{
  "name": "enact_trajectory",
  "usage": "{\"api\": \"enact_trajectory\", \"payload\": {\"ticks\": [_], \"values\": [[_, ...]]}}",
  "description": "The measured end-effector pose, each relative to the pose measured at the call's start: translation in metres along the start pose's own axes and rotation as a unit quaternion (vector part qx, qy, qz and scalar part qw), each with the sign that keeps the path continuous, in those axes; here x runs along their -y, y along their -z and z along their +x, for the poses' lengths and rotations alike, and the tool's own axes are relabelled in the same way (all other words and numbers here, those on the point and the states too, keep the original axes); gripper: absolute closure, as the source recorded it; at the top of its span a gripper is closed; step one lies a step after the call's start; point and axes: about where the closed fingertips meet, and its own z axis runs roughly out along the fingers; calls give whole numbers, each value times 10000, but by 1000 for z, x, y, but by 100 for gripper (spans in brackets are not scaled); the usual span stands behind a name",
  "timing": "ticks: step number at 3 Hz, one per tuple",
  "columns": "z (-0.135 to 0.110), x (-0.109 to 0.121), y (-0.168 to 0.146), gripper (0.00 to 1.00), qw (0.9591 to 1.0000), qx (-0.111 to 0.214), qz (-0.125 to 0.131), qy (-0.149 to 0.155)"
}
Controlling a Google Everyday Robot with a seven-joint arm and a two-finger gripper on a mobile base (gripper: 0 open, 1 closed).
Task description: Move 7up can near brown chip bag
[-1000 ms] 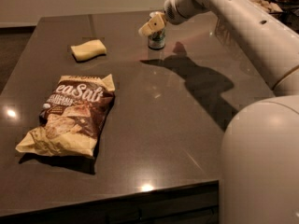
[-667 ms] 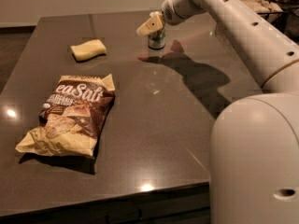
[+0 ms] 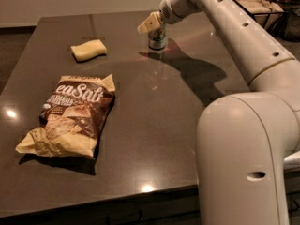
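1. Bench (image 3: pixel 154 125): dark, glossy surface that fills most of the camera view. Small light reflections show near its left edge and near its front edge.

2. Brown chip bag (image 3: pixel 70 118): lies flat on the left half of the bench, towards the front. The bag is crinkled, dark brown and pale yellow, with large white lettering near its upper end. Its long axis runs from front left to rear right.

3. Yellow sponge (image 3: pixel 88 49): lies flat on the bench behind the bag and well apart from it, nearer the rear edge.

4. 7up can (image 3: pixel 158 39): stands upright on the bench at the rear, right of the sponge. It is well apart from the brown chip bag, with bare bench surface between the two. Its lower body is visible; its top is covered.

5. Gripper (image 3: pixel 152 23): positioned at the top of the 7up can, overlapping the can's upper left side with a pale yellow part. Jaws state: wide open; whether they are starting to close cannot be told, since the contact area is hidden.

6. Arm (image 3: pixel 239 36): white, reaching from the right foreground up and leftwards to the gripper. Its shadow (image 3: pixel 197 74) falls on the bench just right of the can.

7. Robot body (image 3: pixel 243 163): large white rounded housing that fills the lower right corner, in front of the bench edge.
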Motion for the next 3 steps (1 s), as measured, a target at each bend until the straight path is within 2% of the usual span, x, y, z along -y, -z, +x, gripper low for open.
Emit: {"api": "enact_trajectory", "payload": {"ticks": [1, 2, 3], "values": [[0, 1, 0, 41, 10000, 3, -63, 12], [-3, -9, 7, 65, 9995, 3, -248, 203], [-12, -39, 33, 96, 9955, 195, -676, 630]]}}
